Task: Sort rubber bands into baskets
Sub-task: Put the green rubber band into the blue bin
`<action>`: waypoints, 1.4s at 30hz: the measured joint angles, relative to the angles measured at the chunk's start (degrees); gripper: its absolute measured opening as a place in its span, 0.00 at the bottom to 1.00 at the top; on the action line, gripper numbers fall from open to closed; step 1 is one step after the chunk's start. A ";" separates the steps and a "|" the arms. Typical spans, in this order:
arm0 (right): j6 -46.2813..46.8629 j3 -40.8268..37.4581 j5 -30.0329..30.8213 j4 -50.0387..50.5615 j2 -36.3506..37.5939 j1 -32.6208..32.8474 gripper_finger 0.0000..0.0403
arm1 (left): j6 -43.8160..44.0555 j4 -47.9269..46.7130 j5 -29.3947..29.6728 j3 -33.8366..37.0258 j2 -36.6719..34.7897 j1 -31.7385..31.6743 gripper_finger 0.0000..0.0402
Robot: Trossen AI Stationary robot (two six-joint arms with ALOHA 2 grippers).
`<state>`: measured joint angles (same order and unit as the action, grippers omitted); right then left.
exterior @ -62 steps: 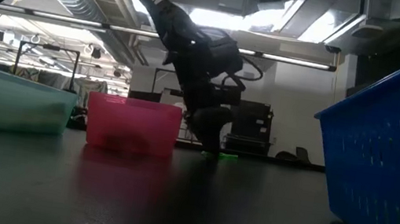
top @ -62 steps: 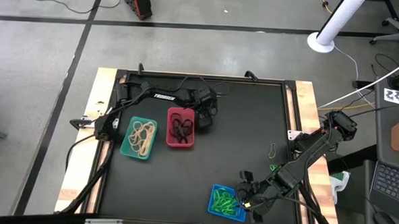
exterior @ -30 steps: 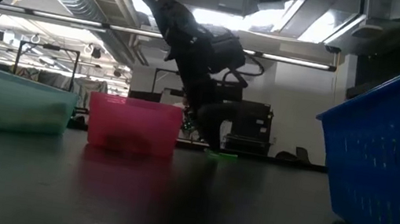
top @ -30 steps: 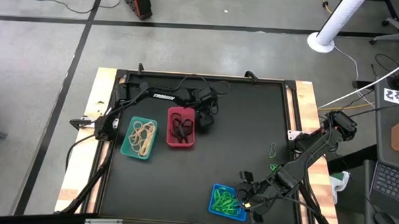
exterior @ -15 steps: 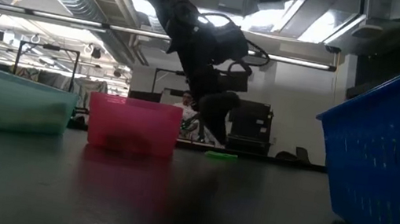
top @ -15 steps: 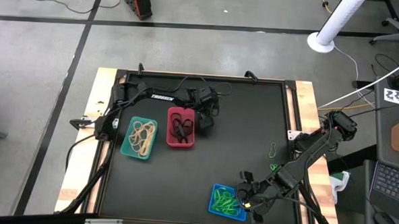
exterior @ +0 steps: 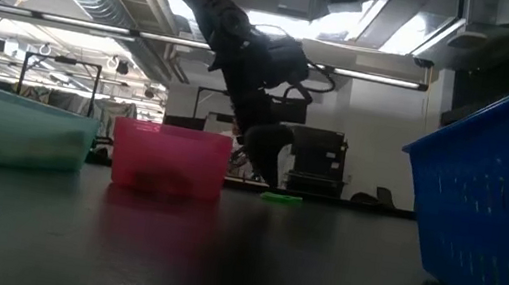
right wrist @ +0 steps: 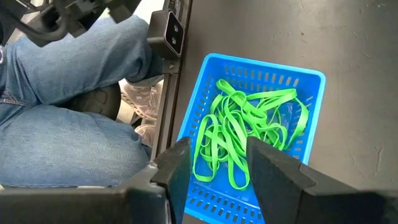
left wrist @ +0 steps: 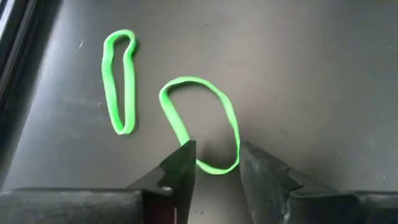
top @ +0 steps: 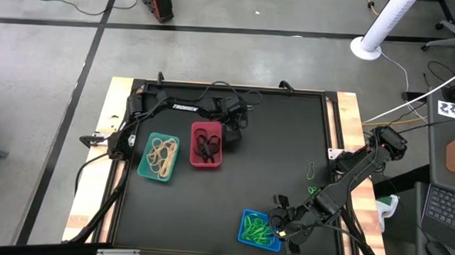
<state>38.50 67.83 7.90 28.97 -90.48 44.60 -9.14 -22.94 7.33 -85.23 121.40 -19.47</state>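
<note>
My left gripper (top: 231, 137) (exterior: 265, 172) points down just right of the red basket (top: 206, 146), which holds black rubber bands. It is open a little and empty. In the left wrist view its fingers (left wrist: 214, 152) stand on either side of the near end of a green rubber band (left wrist: 202, 124) that lies flat on the table. A second green band (left wrist: 119, 81) lies beside it. My right gripper (right wrist: 214, 155) (top: 281, 226) is open and empty at the blue basket (right wrist: 249, 137), which holds several green bands. The teal basket (top: 158, 157) holds tan bands.
Two more green bands (top: 310, 171) (top: 313, 191) lie on the black table near its right edge. A person's legs in jeans (right wrist: 68, 93) show beyond the table's near edge. There is bare table between the red and blue baskets.
My left gripper has risen from the table beside the red basket and then come part of the way down again. The green band under it has stayed on the table.
</note>
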 joint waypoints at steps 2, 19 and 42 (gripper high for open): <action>0.00 0.00 0.00 0.00 0.00 0.00 0.39 | 2.76 -0.56 -0.02 0.00 0.00 -0.46 0.32; 0.00 0.00 -0.02 -0.04 0.00 0.00 0.39 | 16.71 -0.24 -0.09 0.48 0.72 -1.63 0.38; 0.00 0.02 -0.02 -0.09 0.00 0.00 0.39 | 15.75 -1.77 3.63 0.42 2.27 -0.92 0.14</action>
<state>38.50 67.85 7.88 28.88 -90.48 44.60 6.61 -24.71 10.96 -84.82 123.68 -20.38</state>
